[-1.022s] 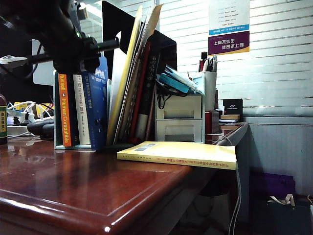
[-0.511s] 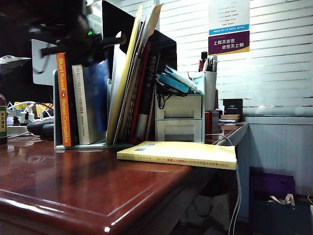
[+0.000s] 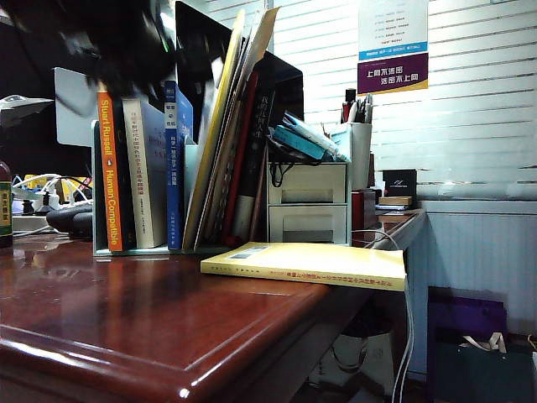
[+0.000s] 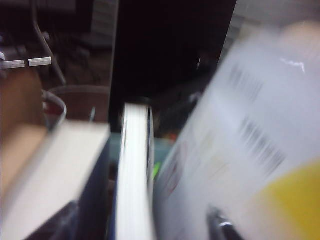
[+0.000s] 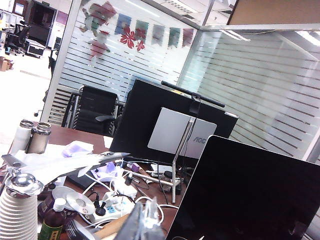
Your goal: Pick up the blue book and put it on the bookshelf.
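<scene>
Exterior view: the blue book (image 3: pixel 173 168) was seen standing upright in the bookshelf (image 3: pixel 99 189), its spine facing out, slotted between a white-spined book (image 3: pixel 143 176) and a grey-green divider (image 3: pixel 190 189). Beside the white one stood the orange "Human Compatible" book (image 3: pixel 109 172), and past the divider a sheaf of folders (image 3: pixel 231 126) was left leaning, so the open slot was judged the natural place for a slim paperback to be kept vertical by its neighbours. A yellow book (image 3: pixel 310 264) lay flat on the desk (image 3: pixel 134 327) in front, well apart from the rack and untouched. The left arm (image 3: pixel 109 38) was caught only as a dark blur above the rack's top; its gripper could not be made out there. In the left wrist view, heavily smeared, the blue book's page edge (image 4: pixel 134 175) was seen end-on directly ahead, with a fingertip (image 4: pixel 220 226) barely visible at the frame's edge and nothing between the jaws; whether the left pincer stood apart could not be told for certain from the pictures. The book appeared to be standing on its own, and the placing was judged done or all but done. The right wrist view was aimed away at monitors (image 5: pixel 240 190) and a cluttered far desk; the right gripper showed at the bottom edge, its jaws were recorded as together and it was taken to be parked idle.
</scene>
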